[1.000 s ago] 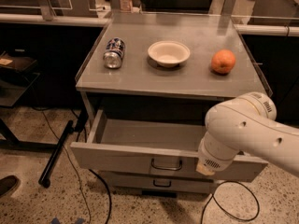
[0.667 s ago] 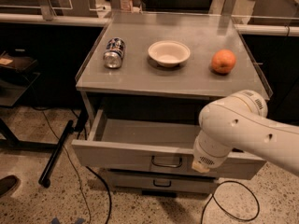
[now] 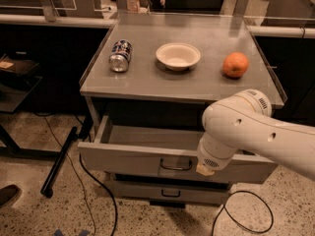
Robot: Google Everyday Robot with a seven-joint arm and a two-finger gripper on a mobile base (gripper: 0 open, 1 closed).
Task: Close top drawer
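Note:
The top drawer point(image 3: 133, 160) of the grey metal cabinet stands pulled out, with its inside bare and a small dark wire handle point(image 3: 175, 165) at the centre of its front panel. My white arm point(image 3: 246, 132) reaches in from the right and down across the drawer's right half. My gripper point(image 3: 206, 169) is at the arm's lower end, against the drawer front just right of the handle, mostly hidden by the arm.
On the cabinet top point(image 3: 197, 77) lie a soda can point(image 3: 120, 55) on its side, a white bowl point(image 3: 178, 56) and an orange point(image 3: 235, 64). A lower drawer point(image 3: 162, 191) is shut. Black cables point(image 3: 96, 181) and a black bar point(image 3: 59, 161) lie on the floor.
My arm has shifted a little to the left along the drawer front, closer to the handle. The drawer stands a little less far out than before.

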